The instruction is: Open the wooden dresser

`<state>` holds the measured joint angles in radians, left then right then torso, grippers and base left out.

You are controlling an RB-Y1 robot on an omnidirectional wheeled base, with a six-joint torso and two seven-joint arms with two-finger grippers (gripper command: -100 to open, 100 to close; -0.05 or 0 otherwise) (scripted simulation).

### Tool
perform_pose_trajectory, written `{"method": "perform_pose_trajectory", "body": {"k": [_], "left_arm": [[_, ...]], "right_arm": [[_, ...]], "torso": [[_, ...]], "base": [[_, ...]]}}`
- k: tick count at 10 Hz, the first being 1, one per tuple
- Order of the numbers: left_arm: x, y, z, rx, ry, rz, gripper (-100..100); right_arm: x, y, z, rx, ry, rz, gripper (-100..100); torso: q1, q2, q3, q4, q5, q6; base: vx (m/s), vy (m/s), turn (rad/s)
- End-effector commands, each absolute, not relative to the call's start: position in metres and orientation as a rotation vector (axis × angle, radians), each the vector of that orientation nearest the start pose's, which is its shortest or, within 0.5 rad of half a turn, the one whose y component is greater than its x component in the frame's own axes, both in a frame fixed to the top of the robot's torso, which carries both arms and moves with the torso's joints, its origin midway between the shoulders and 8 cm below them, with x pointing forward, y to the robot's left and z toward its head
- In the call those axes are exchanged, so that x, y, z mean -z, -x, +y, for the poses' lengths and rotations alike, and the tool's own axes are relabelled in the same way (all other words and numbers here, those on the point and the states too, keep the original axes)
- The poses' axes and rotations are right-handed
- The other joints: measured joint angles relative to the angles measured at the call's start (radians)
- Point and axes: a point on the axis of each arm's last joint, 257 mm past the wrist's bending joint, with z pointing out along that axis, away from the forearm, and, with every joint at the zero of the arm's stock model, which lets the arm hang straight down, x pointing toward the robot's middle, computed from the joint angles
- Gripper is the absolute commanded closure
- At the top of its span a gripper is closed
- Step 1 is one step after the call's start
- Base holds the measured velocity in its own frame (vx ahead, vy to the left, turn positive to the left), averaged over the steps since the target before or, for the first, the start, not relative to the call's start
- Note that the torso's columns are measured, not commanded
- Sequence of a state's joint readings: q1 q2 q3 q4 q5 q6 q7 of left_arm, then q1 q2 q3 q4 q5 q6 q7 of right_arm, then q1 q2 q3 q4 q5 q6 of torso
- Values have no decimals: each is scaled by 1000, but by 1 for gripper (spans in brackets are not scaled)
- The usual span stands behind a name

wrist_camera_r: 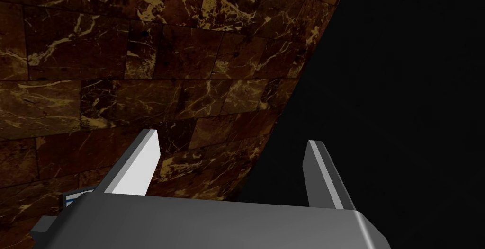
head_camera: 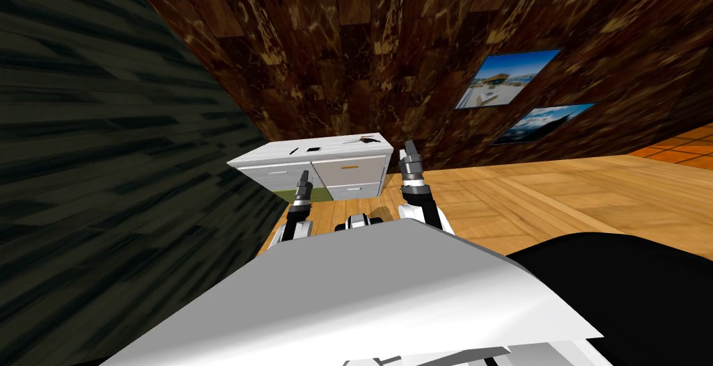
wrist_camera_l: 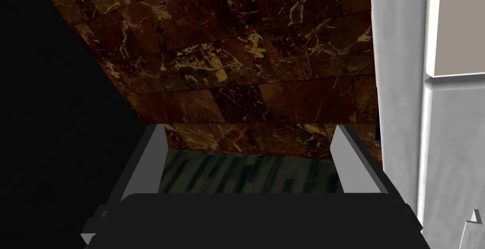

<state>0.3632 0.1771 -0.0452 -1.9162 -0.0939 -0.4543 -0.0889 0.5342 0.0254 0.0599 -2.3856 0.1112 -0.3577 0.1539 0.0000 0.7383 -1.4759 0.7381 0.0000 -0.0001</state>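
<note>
The dresser (head_camera: 317, 165) is a low, light grey cabinet with a pale top, standing against the brown marbled wall ahead of me. Its front has drawers with small bar handles, one of them a beige front (head_camera: 348, 168). Small dark items lie on its top. My left gripper (head_camera: 304, 179) is raised in front of the dresser's left drawers, apart from them. In the left wrist view the left gripper (wrist_camera_l: 251, 158) is open and empty, with the dresser's grey side (wrist_camera_l: 400, 94) beside it. My right gripper (head_camera: 409, 153), held up to the right of the dresser, is open (wrist_camera_r: 232, 165).
A dark striped wall (head_camera: 104, 174) runs close along my left. A green drawer front is low on the dresser's left part. Two pictures (head_camera: 505, 80) hang on the brown wall to the right. Wooden floor (head_camera: 557, 195) spreads to the right.
</note>
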Motion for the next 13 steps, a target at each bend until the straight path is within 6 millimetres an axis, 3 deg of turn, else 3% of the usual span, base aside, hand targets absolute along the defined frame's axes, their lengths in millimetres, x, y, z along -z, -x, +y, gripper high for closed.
{"method": "perform_pose_trajectory", "body": {"k": [1,13], "left_arm": [[136,-427,252,1134,652,1077,-100],[249,-441,250,1094,783,1230,-100]], "right_arm": [[-33,-348,-257,-1114,-607,735,0],[-33,-348,-257,-1114,-607,735,0]], "torso": [[0,0,0,0,0,0],[0,-1,0,0,0,0]], "base": [[61,-20,-31],[82,-34,-32]]}}
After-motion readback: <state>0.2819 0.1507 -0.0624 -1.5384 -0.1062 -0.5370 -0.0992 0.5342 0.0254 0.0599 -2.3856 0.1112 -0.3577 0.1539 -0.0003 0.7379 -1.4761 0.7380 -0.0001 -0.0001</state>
